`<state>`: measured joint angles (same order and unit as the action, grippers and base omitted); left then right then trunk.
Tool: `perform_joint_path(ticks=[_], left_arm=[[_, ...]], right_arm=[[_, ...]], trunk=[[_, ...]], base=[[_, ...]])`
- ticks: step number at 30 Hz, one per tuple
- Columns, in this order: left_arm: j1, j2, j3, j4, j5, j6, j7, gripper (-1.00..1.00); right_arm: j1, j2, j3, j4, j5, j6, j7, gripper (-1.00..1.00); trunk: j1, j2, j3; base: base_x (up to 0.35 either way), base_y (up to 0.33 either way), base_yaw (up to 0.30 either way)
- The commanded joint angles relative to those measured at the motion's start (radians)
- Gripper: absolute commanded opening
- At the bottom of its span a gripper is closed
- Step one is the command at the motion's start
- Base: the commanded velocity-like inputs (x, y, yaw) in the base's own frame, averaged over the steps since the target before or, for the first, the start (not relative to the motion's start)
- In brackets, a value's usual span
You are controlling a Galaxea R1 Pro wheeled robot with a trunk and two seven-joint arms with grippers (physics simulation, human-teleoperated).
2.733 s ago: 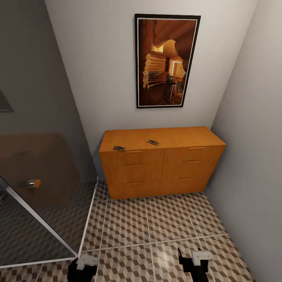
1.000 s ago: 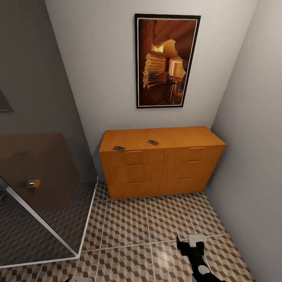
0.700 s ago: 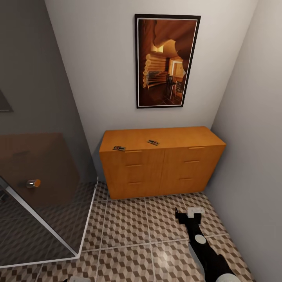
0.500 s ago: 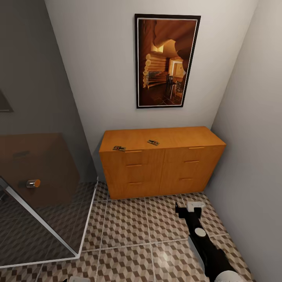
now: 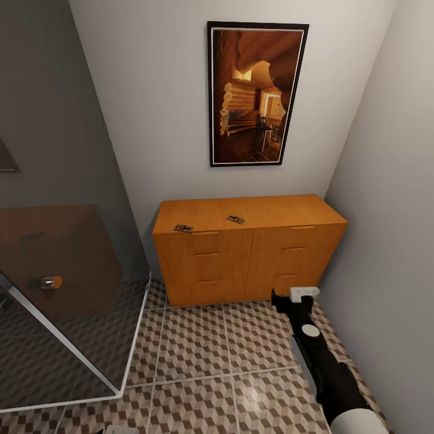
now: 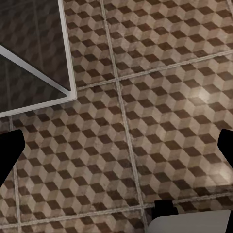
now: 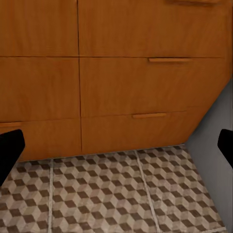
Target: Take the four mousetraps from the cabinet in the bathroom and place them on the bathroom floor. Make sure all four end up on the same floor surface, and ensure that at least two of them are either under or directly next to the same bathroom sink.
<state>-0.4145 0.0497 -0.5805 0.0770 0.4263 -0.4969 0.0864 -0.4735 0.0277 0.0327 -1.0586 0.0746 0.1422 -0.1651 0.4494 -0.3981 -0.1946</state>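
Observation:
The orange-brown cabinet (image 5: pixel 247 253) stands against the back wall with all its drawers closed. Two mousetraps lie on its top: one (image 5: pixel 182 228) at the front left edge, the other (image 5: pixel 235 219) near the middle. My right gripper (image 5: pixel 293 296) is stretched out low in front of the cabinet's bottom right drawer, open and empty. In the right wrist view the dark fingertips (image 7: pixel 9 150) sit wide apart, facing the lower drawers (image 7: pixel 145 82). My left gripper (image 6: pixel 116 155) hangs open over the cube-patterned bathroom floor (image 6: pixel 160 121), holding nothing.
A glass shower enclosure (image 5: pixel 54 301) with a white frame and a small knob (image 5: pixel 51 282) takes up the left side. The grey side wall (image 5: pixel 386 241) runs close beside my right arm. A framed picture (image 5: pixel 256 93) hangs above the cabinet. Patterned floor (image 5: pixel 199 349) lies between me and the cabinet.
My right arm has reached forward across the floor to the cabinet's lower right drawers. The left gripper has dropped to the head view's bottom edge. The mousetraps have not moved.

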Motion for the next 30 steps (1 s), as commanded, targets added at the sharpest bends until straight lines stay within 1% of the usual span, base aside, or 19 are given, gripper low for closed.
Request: perform_joint_path(ticks=[1, 2, 6, 7, 15, 19, 25, 26, 30], left_arm=[[-0.001, -0.001, -0.008, 0.003, 0.004, -0.005, 0.003, 1.00], [-0.001, -0.001, -0.008, 0.003, 0.004, -0.005, 0.003, 1.00], [-0.001, -0.001, -0.008, 0.003, 0.004, -0.005, 0.003, 1.00], [-0.001, -0.001, -0.008, 0.003, 0.004, -0.005, 0.003, 1.00], [-0.001, -0.001, -0.009, 0.003, 0.004, -0.005, 0.003, 1.00], [-0.001, -0.001, -0.008, 0.003, 0.004, -0.005, 0.003, 1.00], [-0.001, -0.001, -0.009, 0.003, 0.005, -0.005, 0.003, 1.00], [-0.001, -0.001, -0.009, 0.003, 0.004, -0.005, 0.003, 1.00], [-0.001, -0.001, -0.009, 0.003, 0.004, -0.005, 0.003, 1.00]], right_arm=[[-0.001, 0.000, 0.002, -0.023, 0.008, 0.029, -0.005, 1.00], [-0.001, 0.000, 0.002, -0.065, 0.008, 0.069, -0.006, 1.00], [-0.001, 0.000, 0.002, -0.152, 0.013, 0.154, -0.007, 1.00], [-0.001, 0.000, 0.002, -0.197, 0.021, 0.195, -0.009, 1.00], [-0.002, 0.008, 0.004, -0.377, 0.081, 0.323, -0.030, 1.00], [-0.004, 0.025, 0.005, -0.417, 0.092, 0.369, -0.034, 1.00], [-0.016, 0.068, 0.006, -0.443, 0.109, 0.419, -0.040, 1.00], [-0.028, 0.077, 0.006, -0.446, 0.121, 0.430, -0.042, 1.00], [-0.058, 0.088, 0.007, -0.450, 0.152, 0.457, -0.043, 1.00]], trunk=[[0.001, -0.002, -0.002], [0.001, -0.002, -0.002], [0.001, -0.002, -0.002], [0.001, -0.002, -0.002], [0.001, -0.002, -0.002], [0.001, -0.002, -0.002], [0.001, -0.002, -0.002], [0.001, -0.002, -0.002], [0.001, -0.002, -0.002]], base=[[0.000, 0.000, 0.000], [0.000, 0.000, 0.000], [0.000, 0.000, 0.000], [0.000, 0.000, 0.000], [0.000, 0.000, 0.000], [0.000, 0.000, 0.000], [0.000, 0.000, 0.000], [0.000, 0.000, 0.000], [0.000, 0.000, 0.000]])
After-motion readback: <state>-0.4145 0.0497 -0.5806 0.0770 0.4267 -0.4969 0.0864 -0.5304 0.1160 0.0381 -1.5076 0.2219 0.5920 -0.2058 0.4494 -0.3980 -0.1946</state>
